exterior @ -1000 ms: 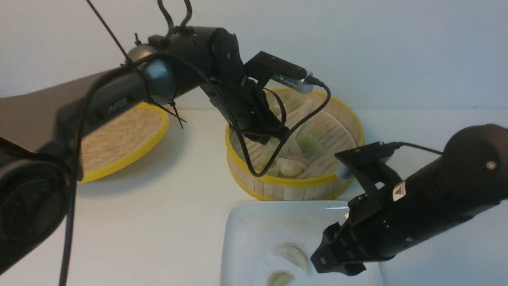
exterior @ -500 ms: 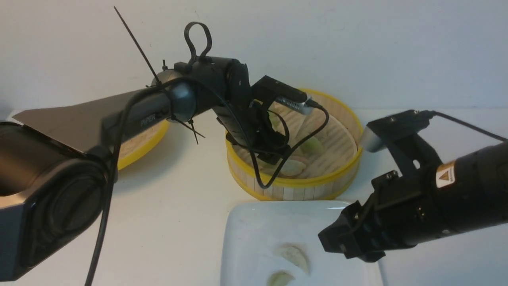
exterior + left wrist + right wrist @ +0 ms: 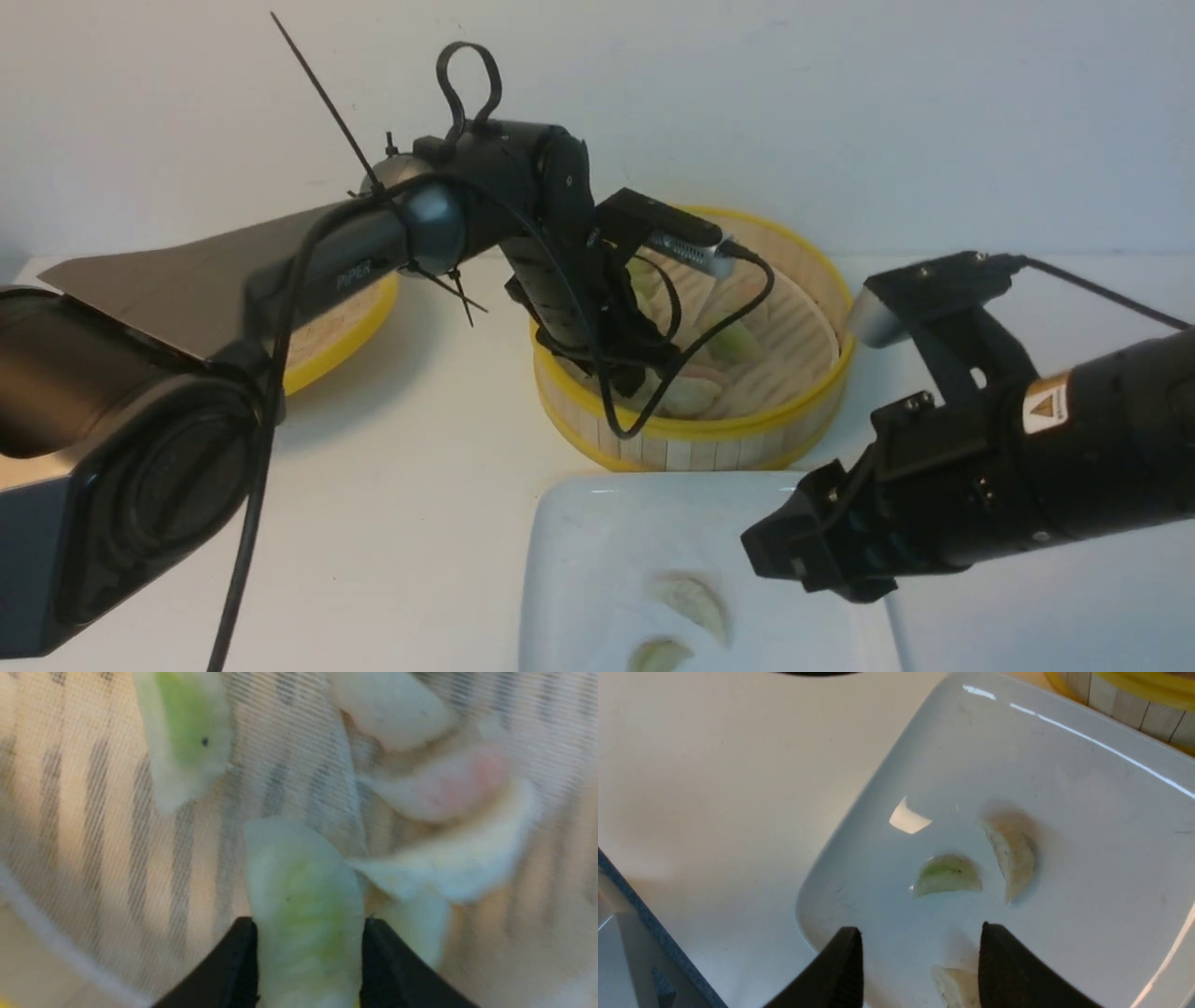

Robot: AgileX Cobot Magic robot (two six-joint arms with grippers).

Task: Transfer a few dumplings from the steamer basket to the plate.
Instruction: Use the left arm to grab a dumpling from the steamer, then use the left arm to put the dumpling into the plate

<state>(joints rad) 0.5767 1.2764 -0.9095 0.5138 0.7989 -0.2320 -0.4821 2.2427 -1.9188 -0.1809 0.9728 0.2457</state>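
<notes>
Three dumplings on the plate; my right tool hangs wide, empty. My left tool brackets a green dumpling in the basket; grip unclear.

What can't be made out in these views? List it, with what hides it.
Left wrist view: whether the left gripper grips the green dumpling between its fingers; blurred and cropped.
Front view: that gripper's fingertips in the steamer basket; its own wrist and cable cover them.
Right wrist view: most of a third dumpling on the plate; picture edge.

Plate glossy white, ceramic-looking; steamer basket bamboo slats, matt yellow rim; dumplings translucent, perhaps moist, view blurred.
</notes>
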